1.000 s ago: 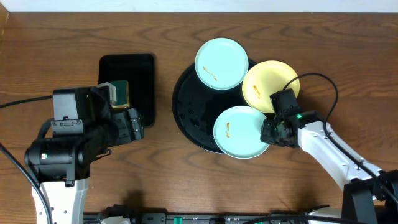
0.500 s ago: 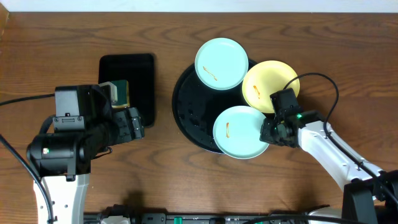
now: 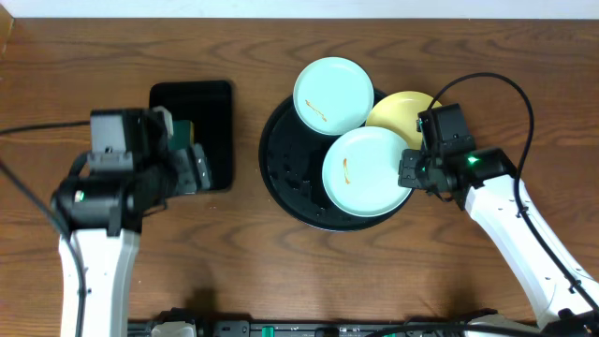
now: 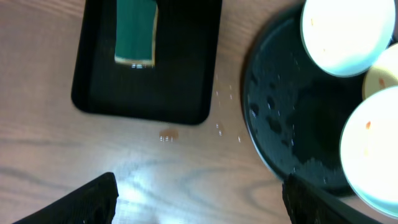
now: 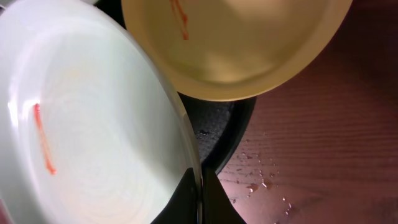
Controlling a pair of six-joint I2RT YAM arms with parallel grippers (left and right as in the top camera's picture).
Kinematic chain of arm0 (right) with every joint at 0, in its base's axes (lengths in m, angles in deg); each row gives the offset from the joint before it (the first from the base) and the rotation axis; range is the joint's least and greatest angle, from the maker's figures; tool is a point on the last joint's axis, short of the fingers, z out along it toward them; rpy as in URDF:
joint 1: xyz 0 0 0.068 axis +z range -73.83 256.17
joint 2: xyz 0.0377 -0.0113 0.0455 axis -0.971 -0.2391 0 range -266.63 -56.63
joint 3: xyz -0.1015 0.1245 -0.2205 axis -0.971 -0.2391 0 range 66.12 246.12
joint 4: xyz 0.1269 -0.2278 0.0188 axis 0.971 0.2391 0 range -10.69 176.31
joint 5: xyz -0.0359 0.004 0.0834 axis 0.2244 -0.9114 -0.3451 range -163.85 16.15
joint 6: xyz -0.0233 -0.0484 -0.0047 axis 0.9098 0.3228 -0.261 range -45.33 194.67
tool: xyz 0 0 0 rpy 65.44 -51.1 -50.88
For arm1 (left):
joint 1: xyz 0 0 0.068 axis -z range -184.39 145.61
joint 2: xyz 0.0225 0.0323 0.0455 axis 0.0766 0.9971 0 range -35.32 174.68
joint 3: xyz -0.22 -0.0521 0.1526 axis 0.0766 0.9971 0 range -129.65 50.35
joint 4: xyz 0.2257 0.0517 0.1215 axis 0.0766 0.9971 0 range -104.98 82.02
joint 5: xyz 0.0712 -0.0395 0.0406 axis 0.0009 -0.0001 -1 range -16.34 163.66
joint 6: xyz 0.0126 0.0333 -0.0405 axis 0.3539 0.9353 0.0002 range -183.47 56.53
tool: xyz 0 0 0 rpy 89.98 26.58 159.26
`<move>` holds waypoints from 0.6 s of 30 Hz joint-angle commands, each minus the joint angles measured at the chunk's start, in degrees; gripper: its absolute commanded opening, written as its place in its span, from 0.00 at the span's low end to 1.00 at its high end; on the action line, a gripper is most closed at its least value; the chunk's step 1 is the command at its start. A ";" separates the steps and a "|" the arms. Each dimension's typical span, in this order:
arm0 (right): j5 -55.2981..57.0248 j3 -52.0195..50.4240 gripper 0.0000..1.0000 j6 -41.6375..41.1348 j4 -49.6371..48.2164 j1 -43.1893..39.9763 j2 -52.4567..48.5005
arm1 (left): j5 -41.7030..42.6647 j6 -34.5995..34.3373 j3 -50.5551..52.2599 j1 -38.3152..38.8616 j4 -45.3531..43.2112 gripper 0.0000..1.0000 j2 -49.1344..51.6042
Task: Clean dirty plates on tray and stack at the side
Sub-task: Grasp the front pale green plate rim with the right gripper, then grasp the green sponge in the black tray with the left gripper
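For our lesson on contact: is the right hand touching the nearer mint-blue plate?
Touching. The right wrist view shows the right hand shut on the rim of the nearer mint-blue plate.

Nothing to read in this one, folks.
No letters, numbers or logos are legible on the plates [image 3: 332, 95], the round tray [image 3: 281, 178], the rectangular tray [image 3: 213, 103] or the sponge [image 4: 135, 34] in any view.
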 commanded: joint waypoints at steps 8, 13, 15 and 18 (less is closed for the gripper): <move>1.20 -4.57 0.01 1.22 -1.64 0.76 -0.11 | -10.05 1.18 -0.66 0.17 -11.10 0.85 16.35; 1.18 -5.70 0.01 1.22 -3.21 0.76 -0.11 | -10.86 2.69 -0.66 0.17 -16.57 0.85 23.23; 1.18 -5.70 0.01 1.22 -3.19 0.76 -0.11 | -12.79 2.69 -0.66 0.17 -18.14 0.85 26.10; 1.18 -5.70 0.01 1.25 -3.17 0.76 -0.11 | -15.41 2.69 -0.66 0.17 -19.58 0.85 29.92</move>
